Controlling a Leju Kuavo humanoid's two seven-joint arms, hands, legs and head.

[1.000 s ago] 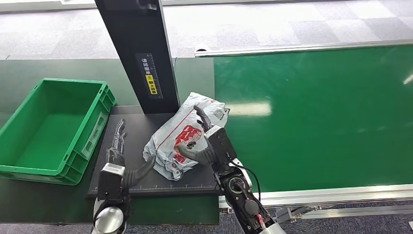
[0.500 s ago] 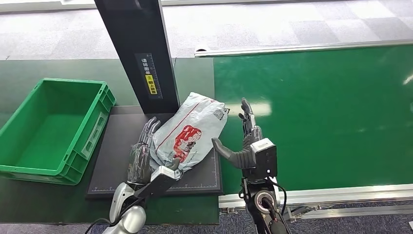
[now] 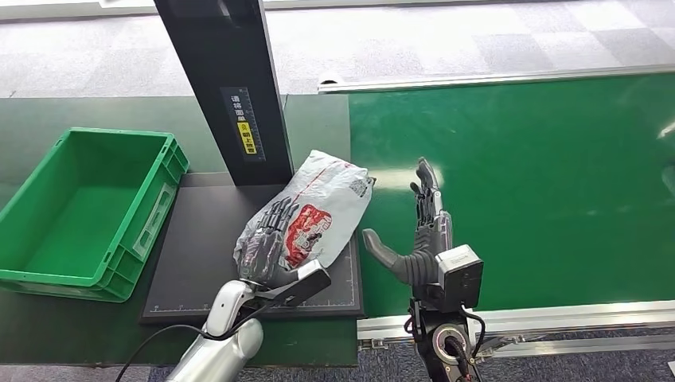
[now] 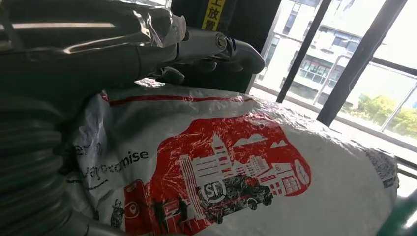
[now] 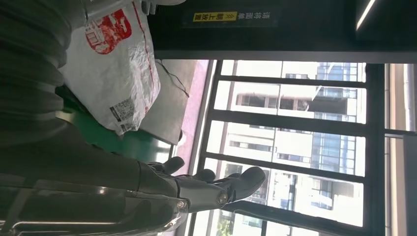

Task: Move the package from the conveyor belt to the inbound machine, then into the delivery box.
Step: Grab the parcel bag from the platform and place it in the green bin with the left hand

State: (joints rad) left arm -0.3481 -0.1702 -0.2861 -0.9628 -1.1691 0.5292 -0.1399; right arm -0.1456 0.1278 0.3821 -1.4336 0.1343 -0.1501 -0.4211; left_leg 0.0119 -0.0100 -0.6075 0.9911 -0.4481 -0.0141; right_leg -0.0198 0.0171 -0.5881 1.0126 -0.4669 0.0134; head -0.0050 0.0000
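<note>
White plastic package (image 3: 314,208), printed red, is seen on the black inbound machine platform (image 3: 199,255), covered by the left robot hand (image 3: 267,243), fingers open above it. Beside it, the right robot hand (image 3: 422,239) is held wide above the conveyor belt (image 3: 541,183).

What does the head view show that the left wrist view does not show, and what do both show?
Head view alone: the green crate, the green conveyor belt, and the right hand, open and apart from the package. Left wrist view alone: windows with buildings outside. Both: the white package with its red print, and the left hand hovering over it.
</note>
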